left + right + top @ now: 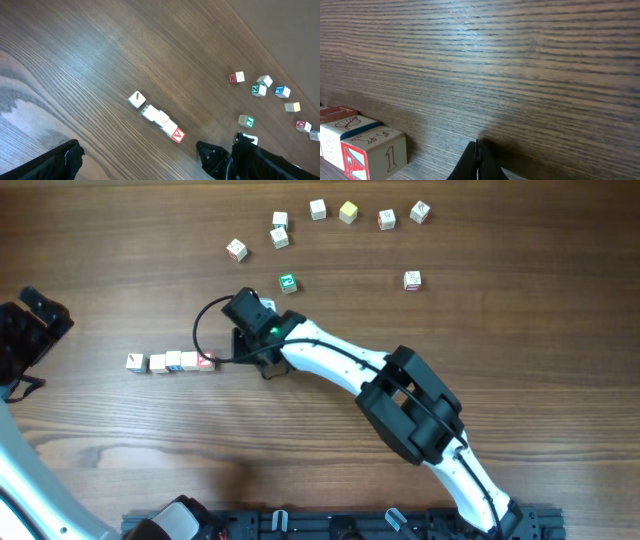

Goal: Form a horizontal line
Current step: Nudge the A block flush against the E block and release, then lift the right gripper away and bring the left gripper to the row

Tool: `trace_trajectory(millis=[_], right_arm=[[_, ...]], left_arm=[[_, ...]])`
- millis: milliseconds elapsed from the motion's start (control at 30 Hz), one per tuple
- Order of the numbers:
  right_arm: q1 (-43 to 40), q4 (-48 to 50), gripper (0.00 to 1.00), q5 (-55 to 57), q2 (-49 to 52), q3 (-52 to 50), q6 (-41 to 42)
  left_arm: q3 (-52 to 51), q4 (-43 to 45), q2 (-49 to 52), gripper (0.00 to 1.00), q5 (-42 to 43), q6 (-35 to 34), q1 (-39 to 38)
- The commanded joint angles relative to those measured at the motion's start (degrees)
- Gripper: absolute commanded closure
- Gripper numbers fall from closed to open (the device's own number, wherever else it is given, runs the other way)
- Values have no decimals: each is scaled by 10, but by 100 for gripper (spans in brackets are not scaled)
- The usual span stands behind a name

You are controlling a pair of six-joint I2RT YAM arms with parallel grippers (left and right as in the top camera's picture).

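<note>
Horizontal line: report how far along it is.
Done: the horizontal line stands as a short touching row, a red A on the end nearest the right gripper. In hand: nothing; that gripper's jaws are shut and empty. Still to do: the far-end cube sits skewed with a small gap, and loose cubes lie scattered apart from it.

Dark wood-grain bench under soft light from above.
Ahead of the right pincer the grain runs crosswise, with a pale sheen. A black rail edges the bench behind it.
</note>
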Motion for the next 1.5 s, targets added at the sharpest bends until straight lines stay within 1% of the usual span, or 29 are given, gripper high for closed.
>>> trace_trajectory(millis=[0, 267, 433, 733, 867, 1100, 1300, 1367, 1467], right_arm=[[-6, -20, 96, -14, 12, -6, 15], [-6, -26, 96, -58, 12, -5, 12], [-7, -44, 96, -60, 12, -5, 12], [-8, -42, 95, -59, 12, -5, 12], [-8, -54, 94, -59, 12, -5, 12], [-8, -84, 86, -59, 12, -5, 12], [-8, -94, 85, -59, 12, -5, 11], [-8, -100, 85, -59, 12, -5, -2], [-8, -109, 84, -59, 12, -5, -45]], left_arm=[[10, 1, 0, 0, 9, -3, 2], [10, 1, 0, 0, 9, -3, 2], [10, 1, 0, 0, 9, -3, 2], [10, 1, 0, 0, 9, -3, 2], [10, 1, 0, 0, 9, -3, 2], [10, 1, 0, 0, 9, -3, 2], [10, 5, 0, 0, 10, -3, 2], [10, 14, 0, 0, 11, -4, 2], [10, 25, 0, 0, 11, -3, 2]])
